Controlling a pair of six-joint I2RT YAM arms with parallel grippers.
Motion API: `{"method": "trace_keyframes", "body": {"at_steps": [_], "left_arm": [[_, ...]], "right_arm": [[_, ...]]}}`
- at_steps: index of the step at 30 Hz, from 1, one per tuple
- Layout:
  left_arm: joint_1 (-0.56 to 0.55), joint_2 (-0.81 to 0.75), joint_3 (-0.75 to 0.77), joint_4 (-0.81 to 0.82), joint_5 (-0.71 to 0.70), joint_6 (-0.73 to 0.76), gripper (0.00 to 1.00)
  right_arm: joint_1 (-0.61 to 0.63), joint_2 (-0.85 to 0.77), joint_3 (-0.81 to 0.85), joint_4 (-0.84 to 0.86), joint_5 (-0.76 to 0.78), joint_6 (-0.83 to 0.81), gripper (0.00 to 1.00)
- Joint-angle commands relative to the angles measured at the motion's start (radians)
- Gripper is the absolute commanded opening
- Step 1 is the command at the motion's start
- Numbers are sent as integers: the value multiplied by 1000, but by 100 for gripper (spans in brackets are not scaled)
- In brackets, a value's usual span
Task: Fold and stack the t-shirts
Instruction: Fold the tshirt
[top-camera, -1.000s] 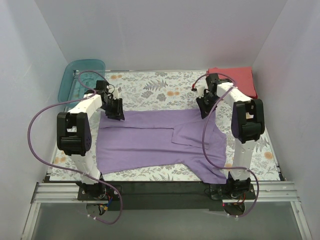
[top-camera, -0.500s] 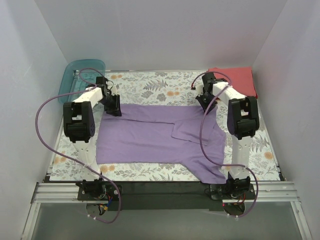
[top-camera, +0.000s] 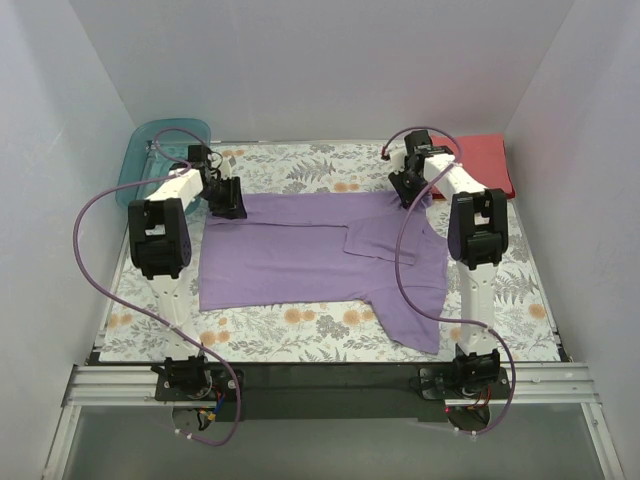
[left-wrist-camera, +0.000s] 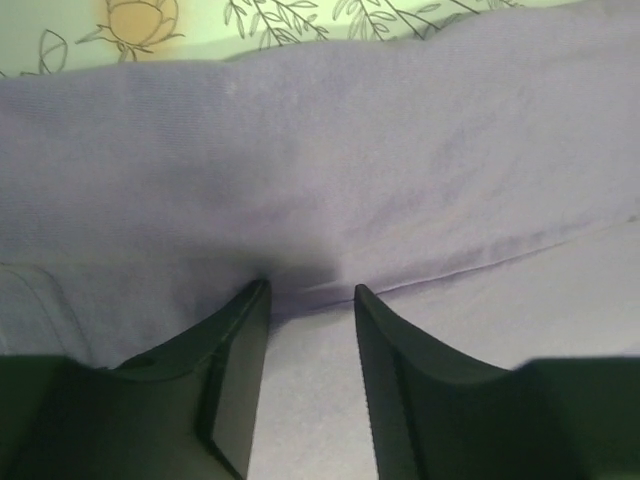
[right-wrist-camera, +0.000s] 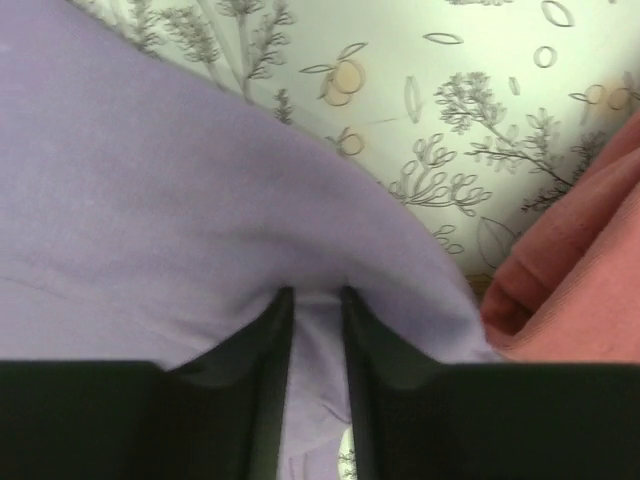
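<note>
1. The lavender t-shirt (top-camera: 300, 265) lay spread on the floral counter (top-camera: 300, 335).
2. At its far corners, the left end effector (top-camera: 228, 205) and right end effector (top-camera: 408, 195) were each letting go of its cloth, fingers opening.
3. The coral-red t-shirt (top-camera: 485, 160) sat in the far right corner.

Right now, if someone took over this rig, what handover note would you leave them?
Left gripper: opening at the far left edge of the purple shirt.
Right gripper: opening at its far right edge.
The shirt lies spread on the table, a flap folded in on its right.
Red shirt: folded, far right corner.
Left: finish folding the purple one, stack the two.
</note>
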Motion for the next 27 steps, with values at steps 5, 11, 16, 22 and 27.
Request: {"method": "trace_keyframes", "body": {"at_steps": [5, 11, 16, 22, 27], "left_arm": [[30, -273, -91, -9, 180, 142, 69], [114, -412, -125, -209, 377, 387, 76], [179, -479, -212, -418, 437, 673, 72], [186, -619, -393, -438, 360, 813, 71], [186, -674, -542, -408, 296, 847, 71]], "right_arm": [[-3, -316, -114, -38, -275, -21, 57], [-1, -546, -299, -190, -304, -199, 61], [-3, -693, -516, -366, -301, -379, 56], [62, -861, -870, -377, -205, -466, 56], [135, -935, -1040, -281, -117, -466, 55]]}}
